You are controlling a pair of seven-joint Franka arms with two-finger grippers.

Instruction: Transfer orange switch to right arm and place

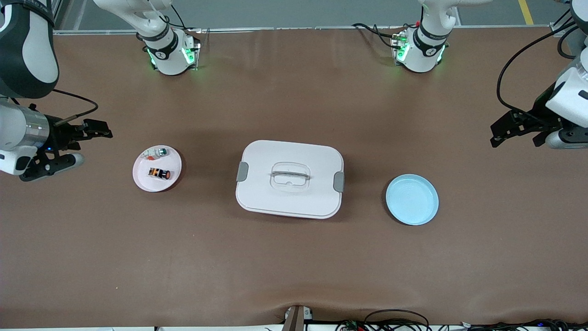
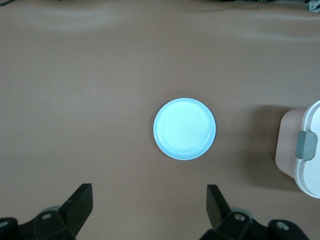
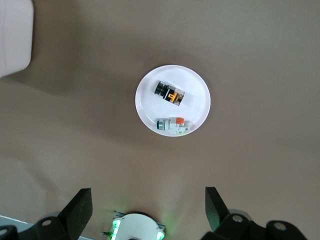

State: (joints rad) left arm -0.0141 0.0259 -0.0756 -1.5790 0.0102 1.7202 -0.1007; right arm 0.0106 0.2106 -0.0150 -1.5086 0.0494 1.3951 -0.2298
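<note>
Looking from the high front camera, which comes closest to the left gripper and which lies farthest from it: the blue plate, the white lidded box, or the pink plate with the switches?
From the left gripper, open over its own end of the table:
1. Blue plate, toward the left arm's end.
2. White lidded box, mid-table.
3. Pink plate, toward the right arm's end, holding the orange switch.

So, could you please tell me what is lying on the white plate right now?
On the white plate lie two parts: the orange switch and, farther from the front camera, a small white piece with a silver-green button. Their undersides are hidden.
</note>
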